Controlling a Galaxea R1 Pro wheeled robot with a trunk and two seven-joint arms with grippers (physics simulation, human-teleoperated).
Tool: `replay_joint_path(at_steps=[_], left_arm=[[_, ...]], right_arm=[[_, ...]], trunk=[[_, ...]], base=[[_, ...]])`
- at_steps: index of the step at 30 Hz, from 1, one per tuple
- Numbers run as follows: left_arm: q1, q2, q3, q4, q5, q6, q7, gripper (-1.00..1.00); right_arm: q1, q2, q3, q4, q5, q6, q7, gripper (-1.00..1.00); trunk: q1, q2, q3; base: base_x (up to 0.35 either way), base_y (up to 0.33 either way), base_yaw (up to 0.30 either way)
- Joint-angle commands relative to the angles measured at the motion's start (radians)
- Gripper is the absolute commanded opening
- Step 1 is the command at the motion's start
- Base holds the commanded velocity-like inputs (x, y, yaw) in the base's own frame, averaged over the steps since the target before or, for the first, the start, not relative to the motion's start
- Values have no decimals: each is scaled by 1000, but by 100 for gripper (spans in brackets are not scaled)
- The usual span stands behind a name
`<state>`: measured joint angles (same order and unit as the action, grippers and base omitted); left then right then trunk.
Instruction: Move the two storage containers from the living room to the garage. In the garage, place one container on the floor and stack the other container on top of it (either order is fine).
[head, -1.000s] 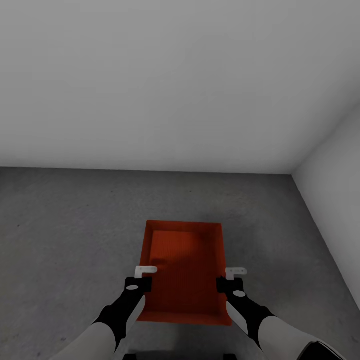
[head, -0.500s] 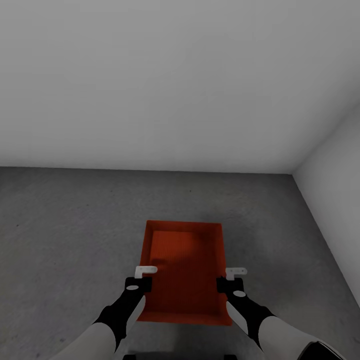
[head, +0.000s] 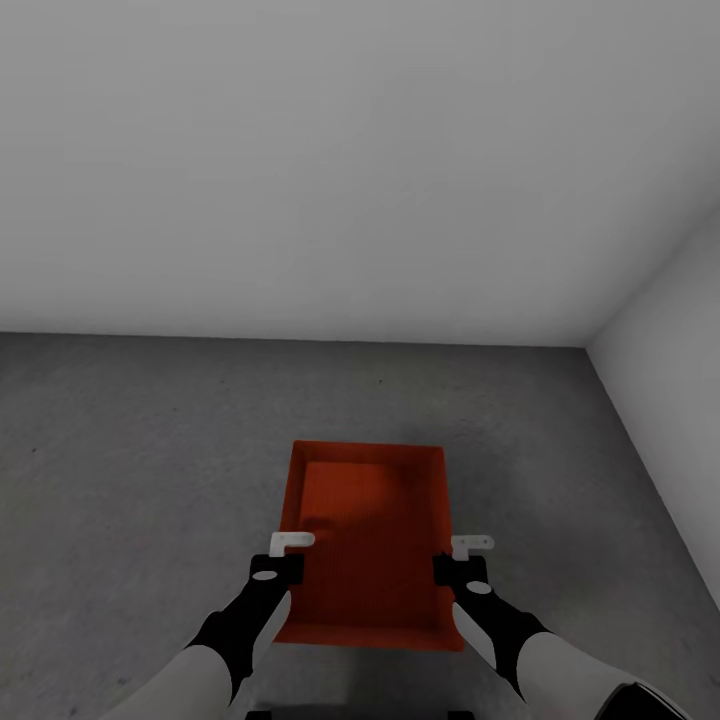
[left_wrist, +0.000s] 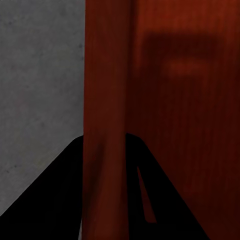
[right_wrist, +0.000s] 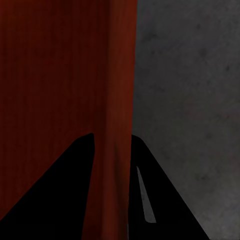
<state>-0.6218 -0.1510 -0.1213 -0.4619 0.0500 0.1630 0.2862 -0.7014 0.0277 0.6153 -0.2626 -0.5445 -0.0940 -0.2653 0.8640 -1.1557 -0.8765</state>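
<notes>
One orange-red storage container (head: 368, 530), a shallow open-top tray, lies lengthwise in front of me over the dark grey concrete floor (head: 130, 450) of the garage. My left gripper (head: 288, 560) is shut on its left wall (left_wrist: 106, 100), with a black finger on each side of the wall. On the opposite side, my right gripper (head: 455, 562) is shut on the right wall (right_wrist: 120, 90) in the same way. Whether the tray rests on the floor or hangs just above it, I cannot tell. The second container is out of view.
A plain pale grey wall (head: 300, 150) stands ahead beyond the tray. Another pale wall (head: 680, 400) closes the right side, and the two meet in a corner at the far right. Bare concrete stretches to the left of the tray.
</notes>
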Motion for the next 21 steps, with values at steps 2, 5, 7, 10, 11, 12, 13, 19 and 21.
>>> replay_joint_path(at_steps=[2, 5, 7, 10, 11, 12, 13, 19, 21], left_arm=[[0, 11, -1, 2, 5, 10, 14, -100], [0, 11, -1, 2, 5, 10, 14, -100], [0, 11, -2, 2, 5, 10, 14, -100], [0, 11, -1, 2, 5, 10, 14, -100], [0, 11, -1, 2, 5, 10, 14, -100], [0, 11, -1, 2, 5, 10, 14, -100], [0, 11, -1, 2, 5, 10, 14, -100], [0, 11, -1, 2, 5, 10, 14, -100], [0, 11, -1, 2, 5, 10, 14, -100]], right_arm=[[-1, -38, 1, -1, 11, -13, -11, -100], [-1, -38, 1, -1, 11, -13, -11, -100], [-1, -38, 1, -1, 11, -13, -12, -100], [-1, -38, 2, -1, 11, -13, -12, -100], [-1, -38, 2, -1, 11, -13, -12, -100], [-1, -38, 1, -1, 11, -13, -12, -100], [-1, -38, 1, -1, 11, -13, -11, -100], [-1, -38, 1, -1, 11, -13, -11, -100], [-1, -38, 1, -1, 11, -13, -11, -100]], trunk=[[0, 0, 0], [4, -7, -4], [11, -21, -10], [23, -42, -19], [23, -42, -19], [23, -42, -19], [23, -42, -19], [23, -42, -19], [23, -42, -19]], base=[[0, 0, 0], [0, 0, 0], [0, 0, 0], [0, 0, 0], [0, 0, 0], [0, 0, 0], [0, 0, 0], [0, 0, 0], [0, 0, 0]])
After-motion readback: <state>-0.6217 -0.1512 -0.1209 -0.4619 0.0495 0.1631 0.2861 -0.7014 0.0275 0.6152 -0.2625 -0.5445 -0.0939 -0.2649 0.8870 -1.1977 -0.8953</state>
